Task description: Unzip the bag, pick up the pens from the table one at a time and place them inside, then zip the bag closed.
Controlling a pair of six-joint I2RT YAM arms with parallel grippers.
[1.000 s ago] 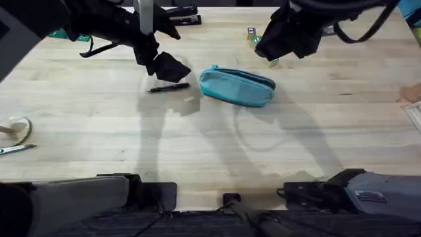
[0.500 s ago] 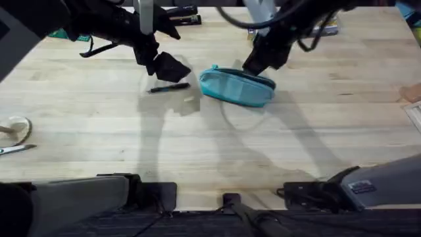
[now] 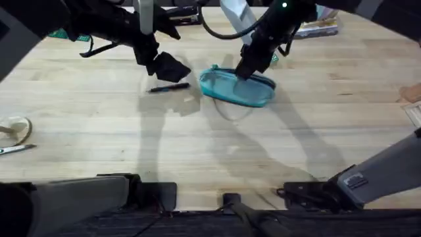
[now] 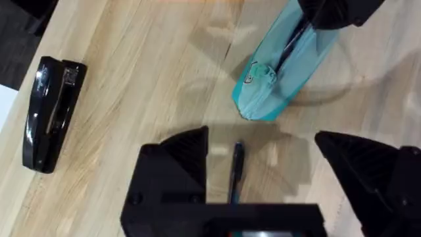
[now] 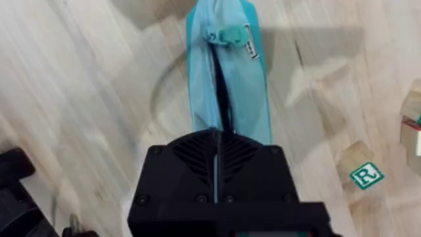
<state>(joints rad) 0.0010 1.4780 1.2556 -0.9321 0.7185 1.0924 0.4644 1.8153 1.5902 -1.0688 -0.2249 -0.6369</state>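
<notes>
Teal bag (image 3: 237,86) on table (image 3: 197,145), pen (image 3: 168,87) beside

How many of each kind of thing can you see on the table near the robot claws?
Teal pencil pouch: 1
Black pen: 1
Black stapler: 1
Letter block: 1
Total: 4

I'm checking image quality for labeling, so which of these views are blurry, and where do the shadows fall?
Right wrist: the table streaks with motion blur, though the bag reads clearly. Left wrist: sharp on the stapler and the pen. Overhead: the arms cast long soft shadows toward the camera, and the near arm parts show dark and blurred.
</notes>
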